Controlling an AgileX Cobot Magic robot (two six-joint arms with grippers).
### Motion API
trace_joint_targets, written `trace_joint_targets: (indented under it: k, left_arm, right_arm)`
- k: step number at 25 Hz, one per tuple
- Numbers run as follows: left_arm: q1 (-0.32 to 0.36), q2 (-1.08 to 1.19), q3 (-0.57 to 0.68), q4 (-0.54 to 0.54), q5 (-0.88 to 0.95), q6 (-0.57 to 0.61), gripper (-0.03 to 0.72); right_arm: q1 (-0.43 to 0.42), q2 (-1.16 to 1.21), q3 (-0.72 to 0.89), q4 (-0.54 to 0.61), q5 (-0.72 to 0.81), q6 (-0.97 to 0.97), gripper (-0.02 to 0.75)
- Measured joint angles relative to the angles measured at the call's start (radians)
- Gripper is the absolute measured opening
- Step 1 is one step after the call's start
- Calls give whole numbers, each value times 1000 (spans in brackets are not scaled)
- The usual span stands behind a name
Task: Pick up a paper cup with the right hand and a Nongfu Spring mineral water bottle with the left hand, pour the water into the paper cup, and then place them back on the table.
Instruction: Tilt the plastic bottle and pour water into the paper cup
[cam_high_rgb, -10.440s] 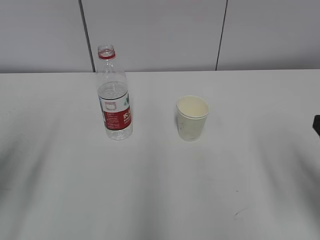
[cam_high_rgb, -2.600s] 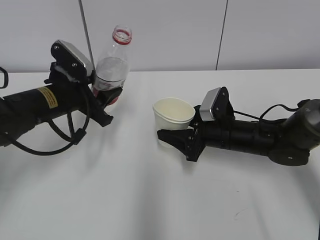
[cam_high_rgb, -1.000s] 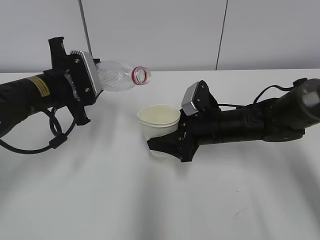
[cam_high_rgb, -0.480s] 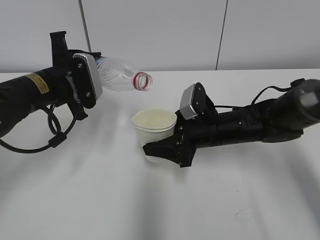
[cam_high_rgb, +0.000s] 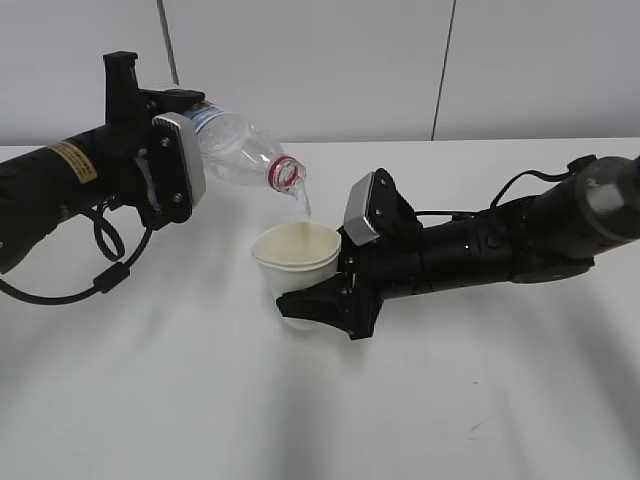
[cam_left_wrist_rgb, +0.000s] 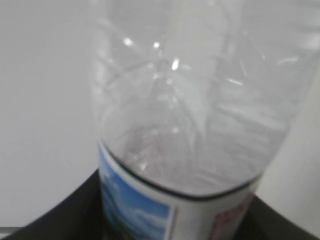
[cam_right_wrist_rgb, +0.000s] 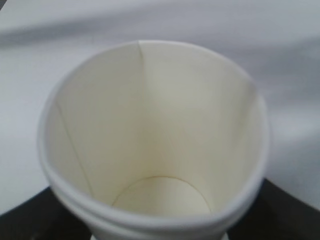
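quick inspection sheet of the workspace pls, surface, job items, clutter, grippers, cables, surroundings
surface: white table, faint scuff marks near the front right.
job's things: Nongfu Spring mineral water bottle uncapped, tilted mouth-down toward the right, a thin stream of water leaving its mouth; paper cup held off the table below the mouth, roughly upright, open. No water visible in the cup's bottom in the right wrist view.
clutter: nothing seen.
grippers: left hand shut on the bottle's body; right hand shut on the cup's lower part.
cables: black cable looped under the left arm; another along the right arm.
surroundings: pale panelled wall with dark vertical seams.
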Motion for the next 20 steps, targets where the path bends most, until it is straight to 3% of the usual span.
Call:
trace_joint_targets:
  k: [20]
  left_arm:
    - [0,0,0,0,-36,54,377]
  right_arm:
    - [0,0,-1,15,47,2,504]
